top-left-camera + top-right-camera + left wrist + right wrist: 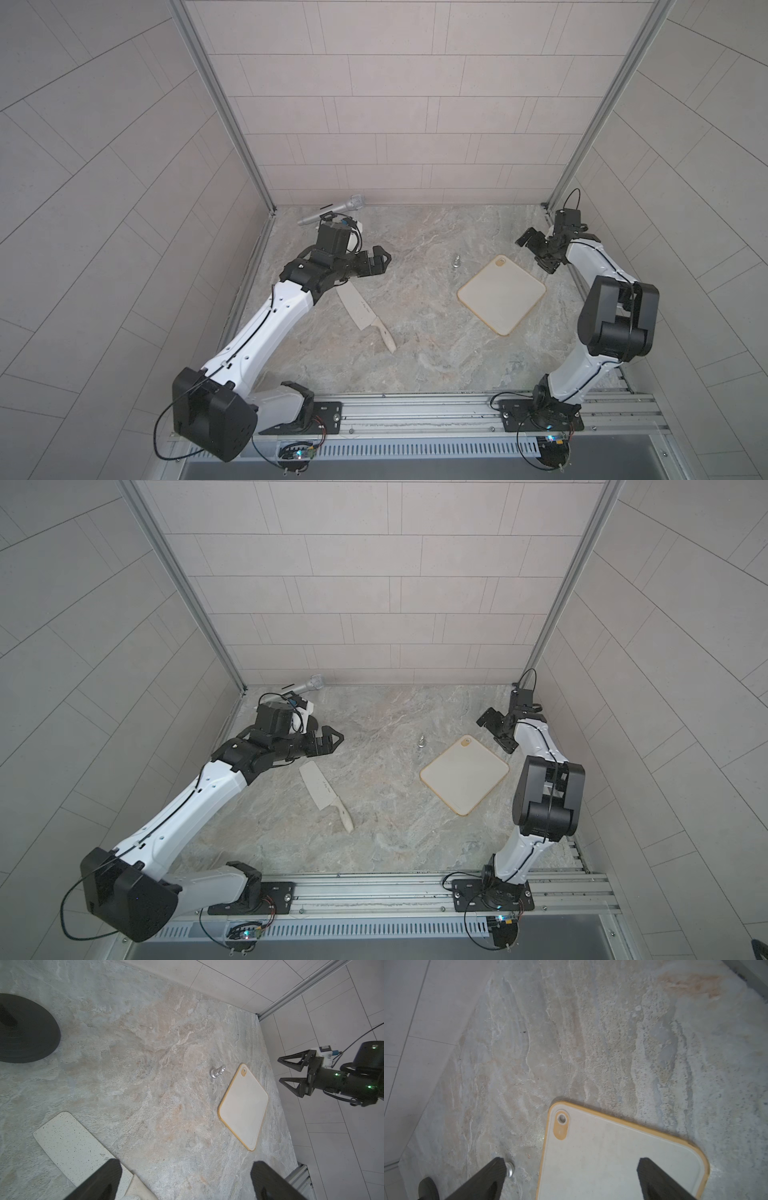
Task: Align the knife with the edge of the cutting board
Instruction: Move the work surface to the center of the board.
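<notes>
The knife lies flat on the stone table, left of centre, its broad whitish blade toward the back and its cream handle toward the front. My left gripper hovers open just behind the blade tip, holding nothing. The left wrist view shows the speckled blade beside one finger of that gripper. The cutting board lies turned like a diamond at the right. My right gripper hangs open above the board's holed corner.
A silver microphone lies at the back left, behind my left wrist. A small metal piece sits just left of the board's far corner. Tiled walls close in three sides; a metal rail runs along the front.
</notes>
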You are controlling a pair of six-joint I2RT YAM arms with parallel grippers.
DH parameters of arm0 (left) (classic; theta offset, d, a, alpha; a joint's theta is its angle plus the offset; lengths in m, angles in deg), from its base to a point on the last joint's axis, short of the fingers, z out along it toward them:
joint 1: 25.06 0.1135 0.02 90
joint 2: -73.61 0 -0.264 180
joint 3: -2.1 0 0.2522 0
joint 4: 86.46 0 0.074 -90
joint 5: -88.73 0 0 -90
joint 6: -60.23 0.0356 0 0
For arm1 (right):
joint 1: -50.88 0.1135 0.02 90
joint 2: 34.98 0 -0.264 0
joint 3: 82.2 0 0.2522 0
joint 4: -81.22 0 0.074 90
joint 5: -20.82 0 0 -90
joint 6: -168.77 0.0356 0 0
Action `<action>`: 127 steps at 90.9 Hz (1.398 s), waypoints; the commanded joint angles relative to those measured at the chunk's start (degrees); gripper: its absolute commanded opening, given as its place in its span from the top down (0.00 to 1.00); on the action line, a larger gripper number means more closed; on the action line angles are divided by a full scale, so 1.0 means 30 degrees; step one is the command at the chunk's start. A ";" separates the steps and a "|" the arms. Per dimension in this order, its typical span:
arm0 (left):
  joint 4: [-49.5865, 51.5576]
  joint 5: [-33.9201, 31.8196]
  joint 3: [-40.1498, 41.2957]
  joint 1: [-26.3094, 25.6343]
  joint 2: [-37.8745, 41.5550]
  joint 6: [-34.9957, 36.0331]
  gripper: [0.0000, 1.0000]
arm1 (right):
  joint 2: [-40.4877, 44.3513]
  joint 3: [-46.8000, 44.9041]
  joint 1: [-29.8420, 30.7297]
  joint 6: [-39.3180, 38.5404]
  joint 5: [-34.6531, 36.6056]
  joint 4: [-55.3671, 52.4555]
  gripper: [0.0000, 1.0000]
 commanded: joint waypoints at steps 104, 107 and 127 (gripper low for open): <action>0.0210 0.0471 -0.0791 -0.0124 -0.0418 0.0299 0.00 | -0.5527 0.1811 -0.0170 -0.2370 0.1304 -0.2174 0.00; 0.0210 0.0478 -0.0812 -0.0115 -0.0441 0.0290 0.00 | -0.5510 0.1669 -0.0163 -0.2357 0.1157 -0.2204 0.00; 0.0381 0.0389 -0.0927 0.0013 -0.0641 0.0357 0.00 | -0.4454 0.0287 -0.0083 -0.2640 0.0158 -0.2342 0.00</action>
